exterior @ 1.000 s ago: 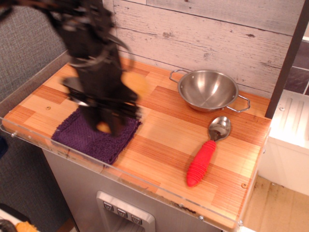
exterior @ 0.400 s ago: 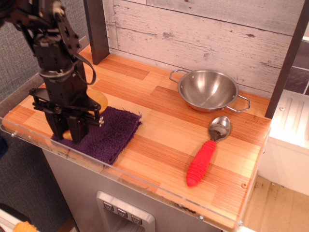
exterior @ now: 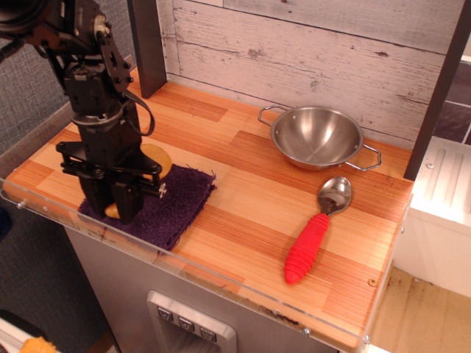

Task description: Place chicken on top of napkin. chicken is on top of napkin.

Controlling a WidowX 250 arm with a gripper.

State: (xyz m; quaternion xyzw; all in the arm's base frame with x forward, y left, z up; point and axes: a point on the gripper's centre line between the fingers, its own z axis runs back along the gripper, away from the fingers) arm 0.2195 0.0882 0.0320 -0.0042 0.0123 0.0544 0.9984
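At the far left of the frame the black arm comes down from the upper left corner, and its gripper (exterior: 112, 208) stands upright over the left part of the napkin (exterior: 165, 202), its tips down at the cloth. The chicken (exterior: 156, 159) is caught up in the gripper: a rounded yellow-orange bulge shows just right of the black body, above the napkin's back edge, and a small patch of the same colour peeks out low between the fingers (exterior: 124, 207) near the napkin's left edge. The gripper looks pinched on the chicken, though the black frame hides most of the toy, and I cannot tell whether it rests on the cloth or hangs just above it. The napkin lies flat at the lower left of the desk (exterior: 250, 198), close to the front edge, its right half bare and its edges frayed. Behind the arm a dark post (exterior: 147, 45) rises against the whitewashed plank wall (exterior: 309, 44). Moving right past a bare stretch of striped wood, a steel bowl (exterior: 318, 137) with two wire handles sits near the wall, upright. Just in front of it, towards the lower right, a spoon (exterior: 316, 229) lies flat, its metal scoop pointing to the bowl and its ribbed red handle pointing to the front edge, well apart from the napkin.
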